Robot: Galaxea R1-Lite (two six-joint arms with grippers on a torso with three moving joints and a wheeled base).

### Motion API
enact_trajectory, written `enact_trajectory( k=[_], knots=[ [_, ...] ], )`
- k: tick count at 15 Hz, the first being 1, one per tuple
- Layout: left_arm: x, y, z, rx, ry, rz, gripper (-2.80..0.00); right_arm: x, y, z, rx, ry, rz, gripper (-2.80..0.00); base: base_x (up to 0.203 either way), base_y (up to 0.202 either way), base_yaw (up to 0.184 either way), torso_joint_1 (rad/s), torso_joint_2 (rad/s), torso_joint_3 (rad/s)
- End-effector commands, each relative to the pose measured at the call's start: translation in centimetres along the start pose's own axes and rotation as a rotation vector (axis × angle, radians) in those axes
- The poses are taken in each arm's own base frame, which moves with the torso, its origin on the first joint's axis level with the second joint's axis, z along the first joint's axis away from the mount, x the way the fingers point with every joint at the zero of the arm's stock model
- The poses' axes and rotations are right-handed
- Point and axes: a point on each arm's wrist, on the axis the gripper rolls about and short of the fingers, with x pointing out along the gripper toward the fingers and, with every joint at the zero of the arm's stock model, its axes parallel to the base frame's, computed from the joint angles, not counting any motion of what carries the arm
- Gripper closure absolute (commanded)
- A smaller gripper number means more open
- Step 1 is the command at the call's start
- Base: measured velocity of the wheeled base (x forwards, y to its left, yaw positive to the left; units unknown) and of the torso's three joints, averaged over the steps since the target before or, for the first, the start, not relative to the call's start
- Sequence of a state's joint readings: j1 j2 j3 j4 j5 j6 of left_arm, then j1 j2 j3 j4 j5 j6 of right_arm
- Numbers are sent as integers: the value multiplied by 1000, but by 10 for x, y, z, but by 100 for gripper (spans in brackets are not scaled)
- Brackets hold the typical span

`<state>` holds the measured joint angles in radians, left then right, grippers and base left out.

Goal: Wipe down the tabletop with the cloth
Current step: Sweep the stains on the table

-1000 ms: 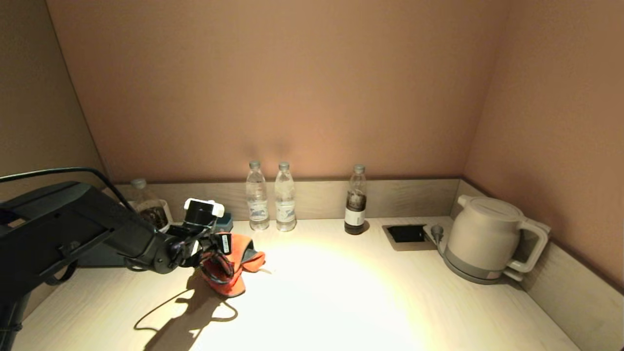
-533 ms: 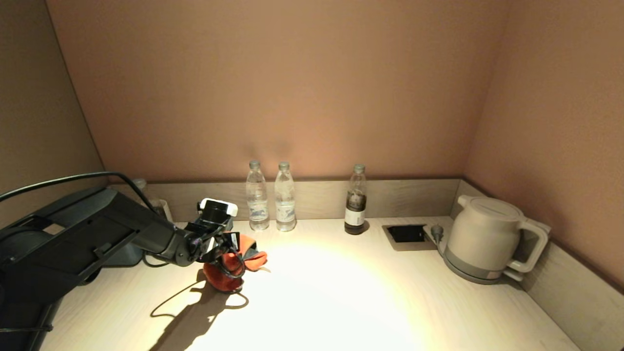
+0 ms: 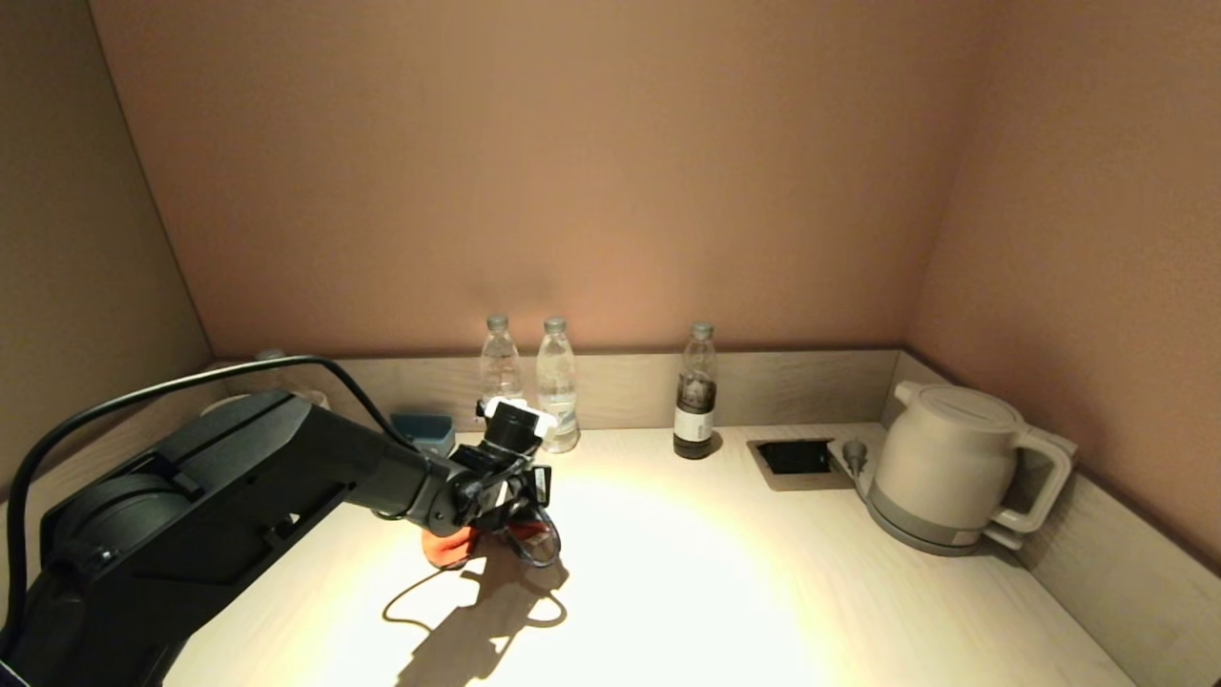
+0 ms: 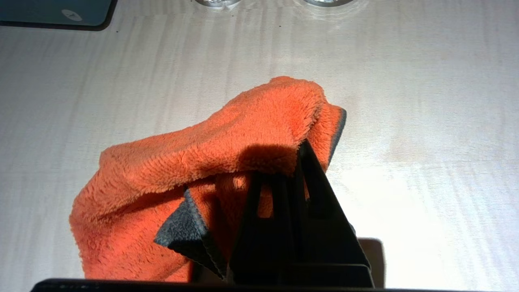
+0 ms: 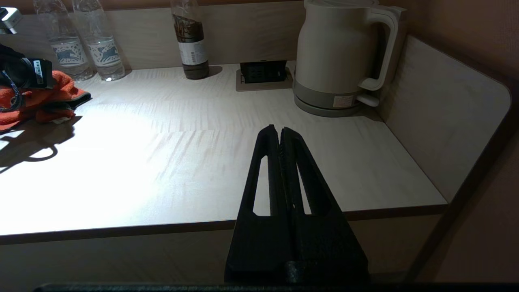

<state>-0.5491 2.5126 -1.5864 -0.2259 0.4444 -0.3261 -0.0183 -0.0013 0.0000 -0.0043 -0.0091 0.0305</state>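
Observation:
The cloth [image 3: 446, 546] is an orange terry rag with a dark grey edge, bunched on the pale wood-grain tabletop [image 3: 725, 572] just in front of the two water bottles. My left gripper [image 3: 501, 520] is shut on the cloth and holds it down against the surface. In the left wrist view the cloth [image 4: 227, 138] drapes over the black fingers [image 4: 312, 178], folded around them. My right gripper [image 5: 279, 132] hangs shut and empty off the near right edge of the tabletop [image 5: 162, 154], away from the cloth [image 5: 44, 101].
Along the back rim [image 3: 782, 386] stand two clear water bottles [image 3: 503, 382] [image 3: 558, 382] and a bottle of dark drink [image 3: 695, 396]. A blue-grey tissue box [image 3: 424, 431] lies behind the left arm. A socket recess [image 3: 795, 457] and a beige kettle [image 3: 944, 468] sit at the back right.
My left arm has swept to the right across the tabletop, dragging the cloth from the left side to just before the water bottles. The right gripper has not moved.

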Motion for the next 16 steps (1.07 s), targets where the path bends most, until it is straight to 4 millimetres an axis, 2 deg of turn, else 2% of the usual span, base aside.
enact_trajectory(
  k=[1,2,3,5,8,9,11,12,13,16],
  knots=[
    [-7,-17,0,13,-11,-28,0,0,0,0,0,1,0,0,0,0,0,0,0,0],
    [-18,-38,-2,36,-18,-69,0,0,0,0,0,1,0,0,0,0,0,0,0,0],
    [-25,-50,-2,49,-22,-92,0,0,0,0,0,1,0,0,0,0,0,0,0,0],
    [-52,-85,-9,88,-43,-154,0,0,0,0,0,1,0,0,0,0,0,0,0,0],
    [-59,-90,-7,88,-51,-162,0,0,0,0,0,1,0,0,0,0,0,0,0,0],
    [-73,-92,3,76,-68,-178,0,0,0,0,0,1,0,0,0,0,0,0,0,0],
    [-109,-87,35,32,-126,-211,0,0,0,0,0,1,0,0,0,0,0,0,0,0],
    [-118,-84,44,20,-136,-214,0,0,0,0,0,1,0,0,0,0,0,0,0,0],
    [-128,-75,57,0,-153,-212,0,0,0,0,0,1,0,0,0,0,0,0,0,0],
    [-182,-36,111,-83,-246,-214,0,0,0,0,0,1,1,0,0,0,0,0,0,0]
  ],
)
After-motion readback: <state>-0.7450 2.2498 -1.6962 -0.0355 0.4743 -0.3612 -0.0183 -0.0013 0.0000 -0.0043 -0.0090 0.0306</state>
